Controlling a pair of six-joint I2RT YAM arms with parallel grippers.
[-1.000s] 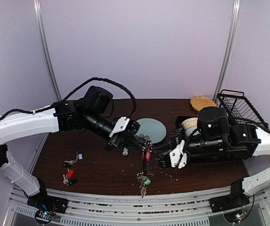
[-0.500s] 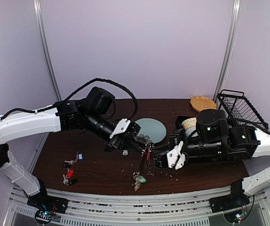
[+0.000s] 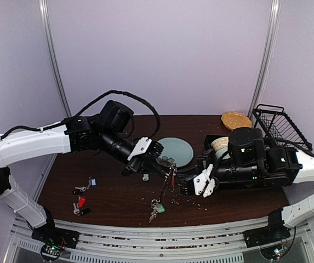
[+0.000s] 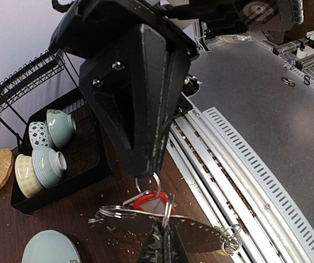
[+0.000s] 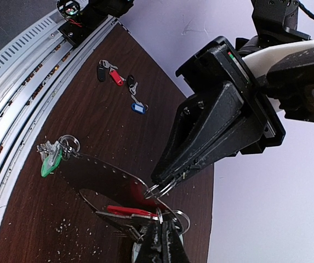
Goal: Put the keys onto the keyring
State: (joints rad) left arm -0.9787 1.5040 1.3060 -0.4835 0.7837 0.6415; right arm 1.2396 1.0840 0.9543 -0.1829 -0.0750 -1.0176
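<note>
Both arms meet mid-surface. The left pincer is clenched on the keyring (image 3: 163, 189), lifting it as a steady target. The right pincer is clenched on what seems to be the red-tagged key (image 5: 129, 210)'s small ring, placed to feed it onto the loop. Already threaded, green-tagged keys (image 5: 50, 161) dangle at its near end, and loose keys (image 3: 81, 189) lie at the left.

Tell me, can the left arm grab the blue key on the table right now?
Probably not yet. The left gripper is shut on the keyring, lifted up. The blue-tagged key lies in the open with nothing over it, so the gripper would have to let go first.
</note>
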